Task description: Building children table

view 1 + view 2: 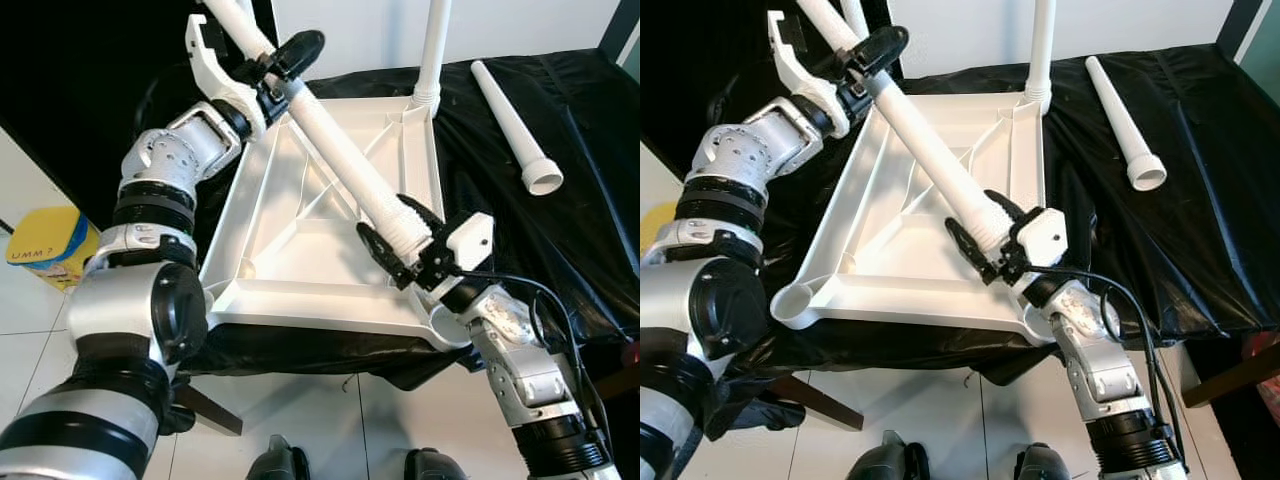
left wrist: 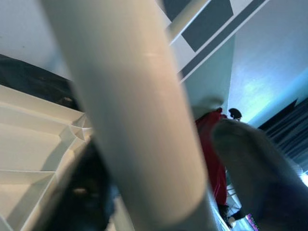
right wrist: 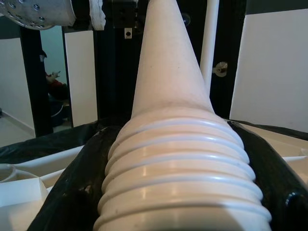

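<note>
Right gripper (image 1: 400, 243): fingers (image 3: 72, 192) closed around the ribbed end of the leg, one black finger on each side of it, above the near right part of the tabletop.
Left gripper (image 1: 282, 62): fingers (image 1: 300, 45) closed on the thin upper part of the same leg, above the far left edge of the tabletop.
Leg (image 1: 340, 155): white plastic tube, smooth and tapered, with raised rings at its thick end; held clear of the tabletop between both grippers.
Leg axis: runs diagonally, thick ringed end near and to the right, thin end far and to the left and higher.
Tabletop (image 1: 250, 270): white moulded panel lying upside down on the table, with raised rim and diagonal ribs showing; a round socket (image 1: 800, 298) open at the near left corner.
Fitted leg (image 1: 434, 50): white, standing upright in the far right corner of the tabletop.
Second upright leg (image 1: 853, 16): stands behind the left gripper at the far left.
Loose leg (image 1: 512, 120): lies flat on the cloth to the right of the tabletop, apart from it, wide open end toward the near side.
Cloth (image 1: 560, 240): black sheet covering the table, wrinkled, hanging over the near edge.
Edges and room: near rim of the tabletop lies close to the table's near edge; open cloth lies right of the tabletop around the loose leg.
Floor (image 1: 300, 410): pale tiles below the near edge.
Yellow tub (image 1: 45, 245): on the floor at left.
</note>
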Tool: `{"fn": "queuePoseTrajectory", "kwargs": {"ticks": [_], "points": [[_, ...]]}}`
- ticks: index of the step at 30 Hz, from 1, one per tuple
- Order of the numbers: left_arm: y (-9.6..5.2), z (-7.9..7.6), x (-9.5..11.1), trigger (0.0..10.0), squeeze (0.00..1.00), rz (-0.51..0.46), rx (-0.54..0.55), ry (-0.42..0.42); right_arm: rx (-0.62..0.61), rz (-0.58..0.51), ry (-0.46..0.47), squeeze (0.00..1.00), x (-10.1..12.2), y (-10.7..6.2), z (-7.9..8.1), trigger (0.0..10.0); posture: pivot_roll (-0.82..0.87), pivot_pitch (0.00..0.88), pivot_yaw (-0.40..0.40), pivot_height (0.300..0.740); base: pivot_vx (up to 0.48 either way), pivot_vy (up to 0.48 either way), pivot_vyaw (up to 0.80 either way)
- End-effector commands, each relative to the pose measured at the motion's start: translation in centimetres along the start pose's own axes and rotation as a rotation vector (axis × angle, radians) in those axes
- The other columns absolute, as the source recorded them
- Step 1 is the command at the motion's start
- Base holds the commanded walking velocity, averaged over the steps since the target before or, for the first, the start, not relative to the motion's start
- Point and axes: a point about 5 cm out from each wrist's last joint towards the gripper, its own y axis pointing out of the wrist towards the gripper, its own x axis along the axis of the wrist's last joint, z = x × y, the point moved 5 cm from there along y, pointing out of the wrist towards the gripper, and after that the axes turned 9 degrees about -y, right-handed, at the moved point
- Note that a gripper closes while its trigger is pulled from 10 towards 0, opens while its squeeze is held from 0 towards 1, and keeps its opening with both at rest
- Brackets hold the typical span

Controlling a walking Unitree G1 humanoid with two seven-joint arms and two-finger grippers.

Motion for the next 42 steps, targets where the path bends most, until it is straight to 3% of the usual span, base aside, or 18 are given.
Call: {"fn": "queuePoseTrajectory", "kwargs": {"ticks": [1,12,13,15,16,29,30,31,42], "points": [[0.1,-0.7,0.7,0.0,0.00,-0.014,-0.034,0.022,0.019,0.016,0.006,0.00,-0.3,0.1,0.5,10.0,-0.13,0.061,0.100,0.740,0.000,0.000,0.00],[0.3,-0.2,0.7,0.0,0.00,-0.012,-0.032,0.014,-0.011,0.023,0.040,0.00,-0.5,0.2,0.4,10.0,-0.12,0.055,0.094,0.740,0.000,0.000,0.00],[0.3,-0.4,0.8,0.0,0.00,-0.015,-0.036,0.018,-0.020,0.022,0.049,1.00,-0.5,0.2,0.2,10.0,-0.12,0.052,0.092,0.740,0.000,0.000,0.00],[0.4,-0.6,0.9,0.0,0.00,-0.016,-0.042,0.027,-0.028,0.020,0.058,1.00,-0.5,0.2,0.1,10.0,-0.12,0.051,0.090,0.740,0.000,0.000,0.00],[0.5,-0.8,1.1,10.0,0.00,-0.015,-0.045,0.048,-0.045,0.019,0.066,1.00,-0.4,0.2,-0.3,10.0,-0.12,0.049,0.086,0.740,0.000,0.000,0.00],[0.3,-1.7,3.2,10.0,0.00,-0.081,-0.052,0.087,-0.117,0.063,0.062,1.00,-1.3,-0.9,-1.5,10.0,-0.13,0.045,0.075,0.740,0.000,0.000,0.00],[0.3,-1.6,3.6,10.0,0.00,-0.097,-0.042,0.084,-0.125,0.072,0.058,0.36,-1.5,-1.0,-1.6,10.0,-0.12,0.044,0.071,0.740,0.000,0.000,0.00],[0.3,-1.6,3.8,10.0,0.00,-0.110,-0.041,0.100,-0.143,0.087,0.055,0.00,-1.7,-1.3,-2.0,10.0,-0.13,0.042,0.067,0.740,0.000,0.000,0.00],[0.8,-3.3,4.0,10.0,0.00,-0.115,-0.083,0.301,-0.146,0.144,0.022,0.00,-2.2,-1.3,-2.6,10.0,-0.13,0.042,0.064,0.740,0.000,0.000,0.00]]}}
